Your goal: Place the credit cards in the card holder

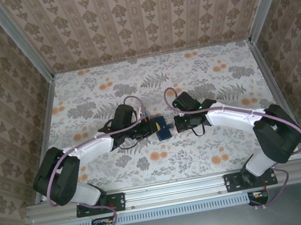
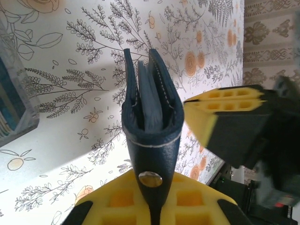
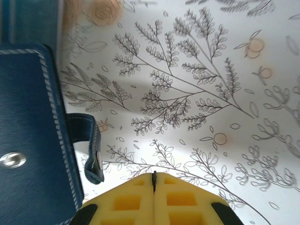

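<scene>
Your left hand [image 2: 154,193] is clenched on the navy card holder [image 2: 152,117], pinching its snap end between the yellow fingers [image 2: 117,201], and the holder's leaves gape open away from that hand. The holder is at about the middle of the counter [image 1: 150,78], midway between the left and right edges. Your right hand [image 3: 153,187] is clenched on nothing, its pads pressed flat together just beside the holder's outer face, and a clear rack [image 2: 11,108] stands on the counter near the holder.
</scene>
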Motion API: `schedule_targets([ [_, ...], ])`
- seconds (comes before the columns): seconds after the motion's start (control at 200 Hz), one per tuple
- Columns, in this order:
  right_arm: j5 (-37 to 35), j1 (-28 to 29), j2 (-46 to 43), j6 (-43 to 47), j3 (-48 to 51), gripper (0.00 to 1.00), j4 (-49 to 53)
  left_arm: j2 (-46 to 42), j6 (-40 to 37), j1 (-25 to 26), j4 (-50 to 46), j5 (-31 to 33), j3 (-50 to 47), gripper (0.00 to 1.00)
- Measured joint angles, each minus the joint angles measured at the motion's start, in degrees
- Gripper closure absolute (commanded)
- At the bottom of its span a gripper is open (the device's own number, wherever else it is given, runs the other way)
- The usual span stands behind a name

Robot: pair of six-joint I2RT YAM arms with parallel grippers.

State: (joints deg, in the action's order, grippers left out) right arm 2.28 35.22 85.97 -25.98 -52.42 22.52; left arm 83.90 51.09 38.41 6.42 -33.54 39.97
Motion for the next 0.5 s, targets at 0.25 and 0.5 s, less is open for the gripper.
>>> schedule_targets([
  [0.25,4.2,-2.23,-11.45,0.79,1.81,0.47,0.07,5.88,-4.04,2.56,-1.49,-0.22,2.1,0.94],
  [0.5,11.78,-2.6,-8.57,1.29,7.1,0.44,-1.55,7.13,-3.72,2.6,0.94,-2.12,2.1,1.0],
])
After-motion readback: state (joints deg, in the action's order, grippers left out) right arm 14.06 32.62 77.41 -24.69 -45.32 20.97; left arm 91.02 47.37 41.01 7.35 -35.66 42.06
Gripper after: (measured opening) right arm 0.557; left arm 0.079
